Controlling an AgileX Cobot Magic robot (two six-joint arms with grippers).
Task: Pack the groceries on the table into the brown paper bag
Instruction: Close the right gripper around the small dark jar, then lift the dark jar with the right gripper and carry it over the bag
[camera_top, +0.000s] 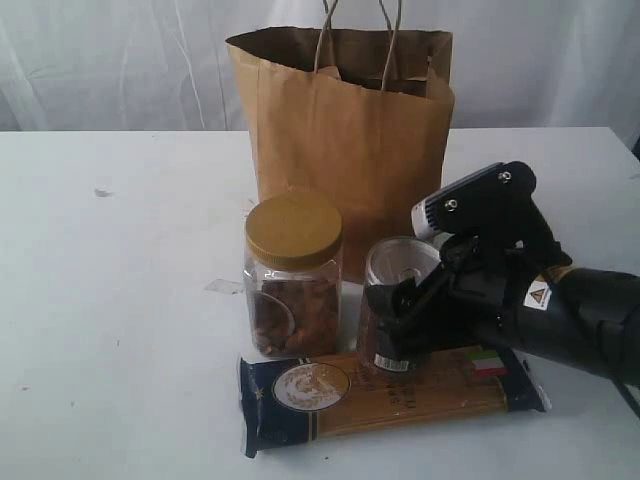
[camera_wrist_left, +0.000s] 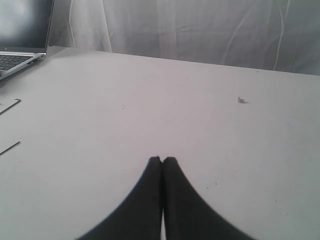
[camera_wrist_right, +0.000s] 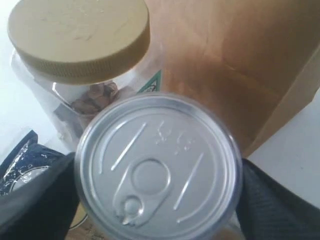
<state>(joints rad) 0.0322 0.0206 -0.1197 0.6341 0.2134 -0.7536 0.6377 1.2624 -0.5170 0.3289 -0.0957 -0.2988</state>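
**Spotter:** Talk me through it, what have you got on the right side?

**Operator:** My right gripper (camera_top: 415, 305) is on the smaller dark jar (camera_top: 385, 270). On the wrist camera I see its black fingers (camera_wrist_right: 35, 205) pressed against both sides, with the silver pull-tab lid filling the view between them. I'd call that clamped onto the jar.

**Spotter:** Is the jar off the desk?

**Operator:** I can't tell. The spaghetti pack (camera_top: 400, 395) lies flat and the jar's base shows in front of it. (Its navy end is on the left of the exterior view, for what it's worth.)

**Spotter:** And its neighbours?

**Operator:** The gold-lidded clear jar (camera_top: 293, 275) stands upright just beside it, on the left in the exterior view, with brown pieces inside. The brown paper bag (camera_top: 340, 140) stands upright right behind both jars, with its mouth open and both cord handles sticking up.

**Spotter:** Left side?

**Operator:** My left gripper (camera_wrist_left: 162, 161) has its fingers pressed together with nothing between them. It hangs over a bare stretch of the white desk (camera_wrist_left: 150, 115), well apart from the groceries. That camera shows a laptop (camera_wrist_left: 20, 35) at the desk's far corner, a tiny scrap (camera_wrist_left: 242, 100) lying by itself and a white curtain (camera_wrist_left: 200, 30) behind.

**Spotter:** Anything in the bag?

**Operator:** I can't see inside from here.
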